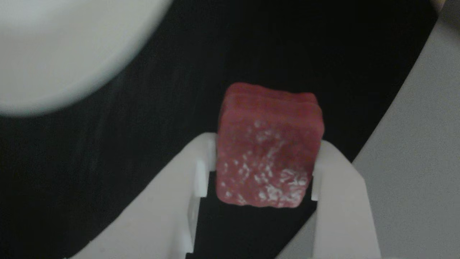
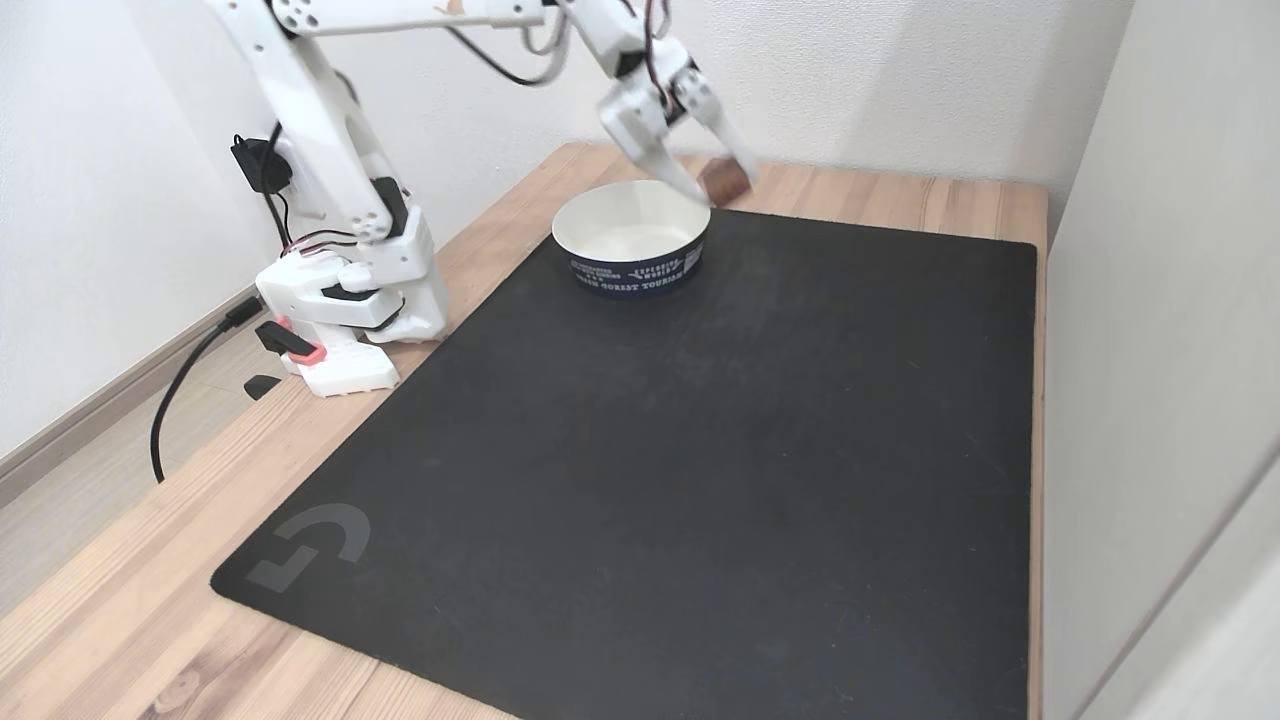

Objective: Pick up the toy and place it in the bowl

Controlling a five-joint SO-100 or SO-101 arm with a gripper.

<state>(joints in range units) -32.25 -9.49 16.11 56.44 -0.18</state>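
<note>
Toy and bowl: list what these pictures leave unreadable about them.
- Bowl in the other view: blurred and cut off by the top and left edges, so its inside is unseen.
- Toy in the fixed view: too small to show texture, partly covered by the gripper.
- Toy's side faces in the other view: hidden behind the white fingers.
- Bowl's printed band in the fixed view: too small to read fully.

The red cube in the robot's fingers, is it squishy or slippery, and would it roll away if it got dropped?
The red cube probably isn't slippery: its faces look rough and speckled, and the gripper holds it by two sides without it tilting. It may be slightly soft, since its edges look rounded. Its flat sides suggest it would tumble briefly and stop, not roll away.
</note>
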